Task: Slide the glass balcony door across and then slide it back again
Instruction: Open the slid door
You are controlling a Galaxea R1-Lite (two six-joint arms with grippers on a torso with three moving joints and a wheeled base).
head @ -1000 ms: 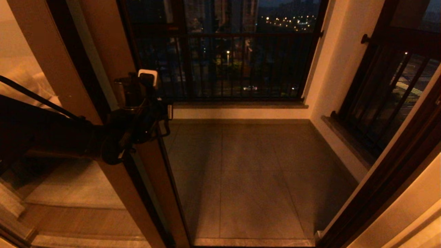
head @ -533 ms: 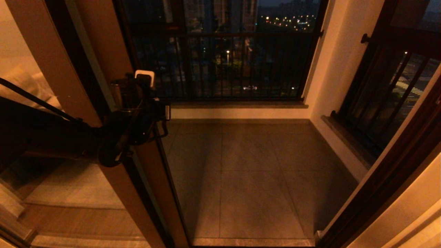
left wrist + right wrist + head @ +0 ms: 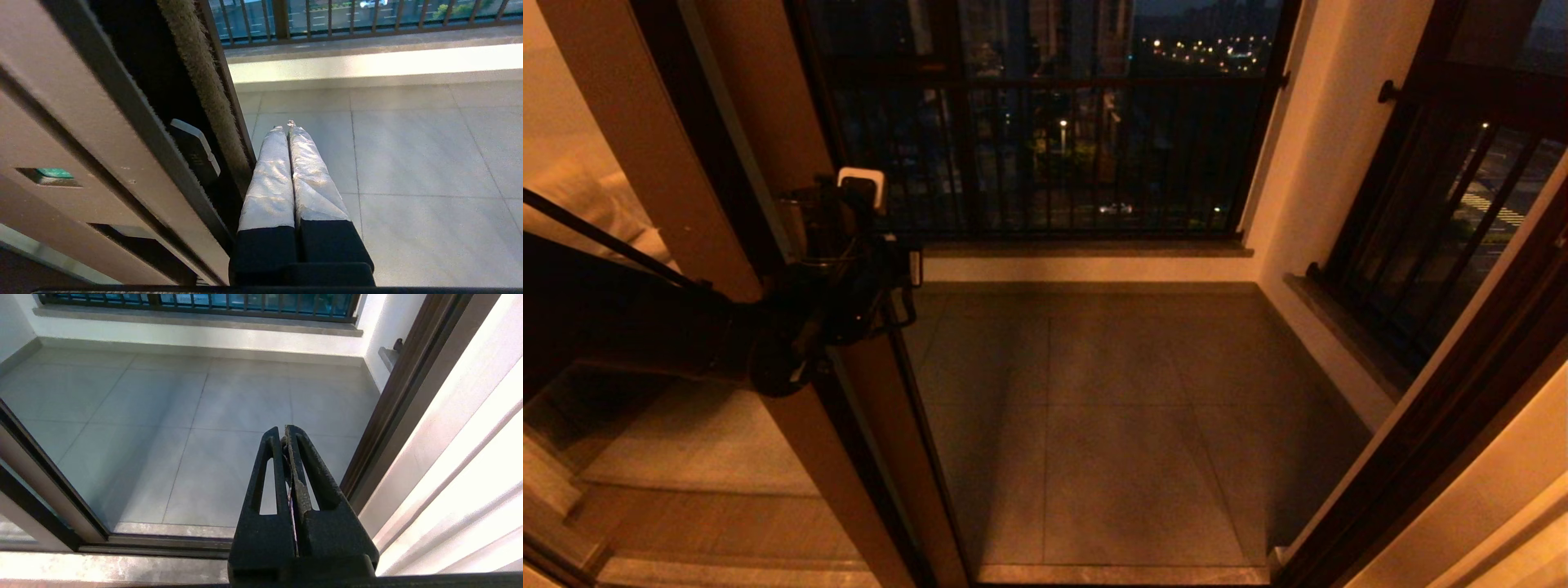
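The glass balcony door stands at the left of the opening, its dark reddish-brown stile running from top to floor. In the left wrist view the stile's edge shows a brush seal, a latch piece and a recessed slot. My left gripper is shut with nothing in it, its taped fingers lying against the door's open edge beside the brush seal. My right gripper is shut and empty, hanging low over the threshold, out of the head view.
The tiled balcony floor lies beyond the opening. Black-barred windows close the far side and the right side. A dark jamb bounds the opening on the right. The floor track crosses below. A wide brown post stands at the left.
The door's edge and my left gripper have shifted a little to the left together, so the opening is slightly wider. The right arm has not moved.
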